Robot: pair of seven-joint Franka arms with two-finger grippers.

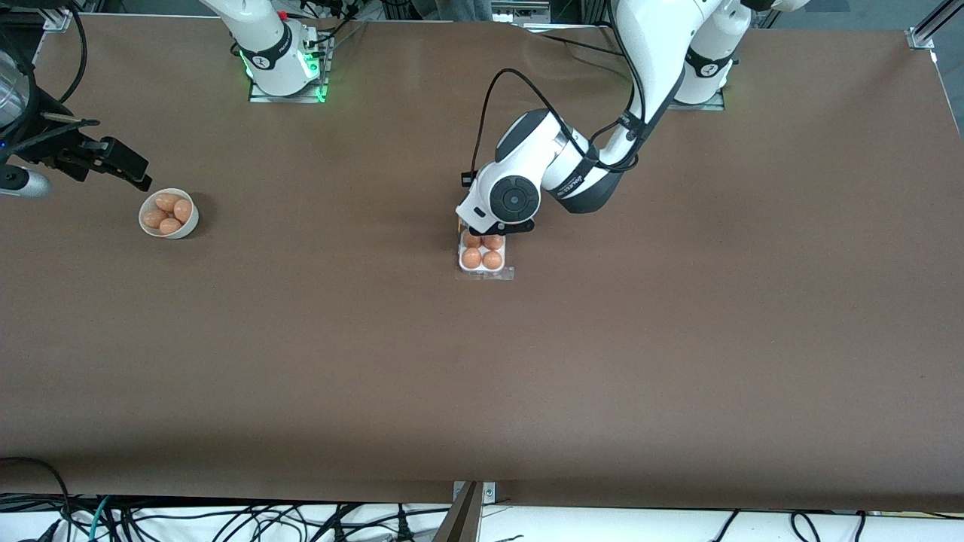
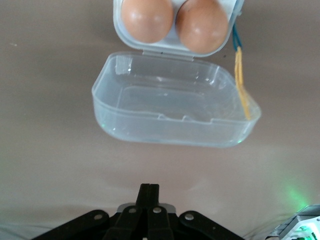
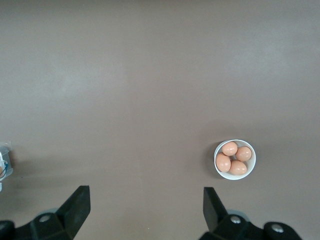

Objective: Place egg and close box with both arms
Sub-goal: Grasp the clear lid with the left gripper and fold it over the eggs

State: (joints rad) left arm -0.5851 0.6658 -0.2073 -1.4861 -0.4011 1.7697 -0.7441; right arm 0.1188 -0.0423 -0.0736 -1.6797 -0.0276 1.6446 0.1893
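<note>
The box (image 1: 483,255) sat on the brown table (image 1: 482,376) close to the left arm's end, and it serves here as the landmark. All four of its cells held tan eggs (image 1: 472,258), so the egg of the task could not be told from its neighbours. In the left wrist view two of those eggs (image 2: 148,20) lay in the whitish tray, and the clear lid (image 2: 175,107) stood swung back from the hinge, empty, with a yellow and blue cord (image 2: 240,75) trailing along one of its edges. The left gripper (image 2: 148,192) hung low just beside the box on the side toward the robots' bases, its fingers (image 2: 148,197) pressed together with no gap and nothing between them, just short of the lid's rim. A round white bowl (image 1: 169,214) with four more eggs stood well apart from the box, toward the right arm's end of the table and slightly farther from the front camera. The right gripper (image 3: 145,205) waited high above the table near that bowl, its two fingers (image 3: 77,202) spread wide and empty.
</note>
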